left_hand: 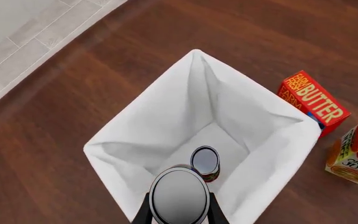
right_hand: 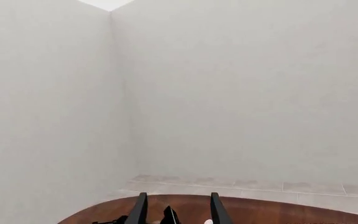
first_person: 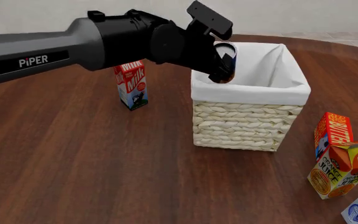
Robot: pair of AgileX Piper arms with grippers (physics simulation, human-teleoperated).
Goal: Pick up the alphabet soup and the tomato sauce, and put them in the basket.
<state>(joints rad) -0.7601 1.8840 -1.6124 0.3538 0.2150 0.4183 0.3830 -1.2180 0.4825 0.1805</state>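
The left gripper (first_person: 223,63) grips the soup can (first_person: 227,52) upright, directly above the basket (first_person: 247,123); the sauce can (left_hand: 205,163) already lies below inside. The right gripper (right_hand: 175,210) stands open, empty.

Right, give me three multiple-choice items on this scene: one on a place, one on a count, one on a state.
1. Where is the tomato sauce?
A. on the floor
B. inside the basket
C. on top of a box

2. How many cans are visible?
A. two
B. three
C. four

3. The alphabet soup is:
A. lying on its side
B. standing outside the basket
C. held in the left gripper

Answers:
1. B, it stands on the white lining at the bottom.
2. A, one held and one in the basket.
3. C, the jaws clasp it over the basket's opening.
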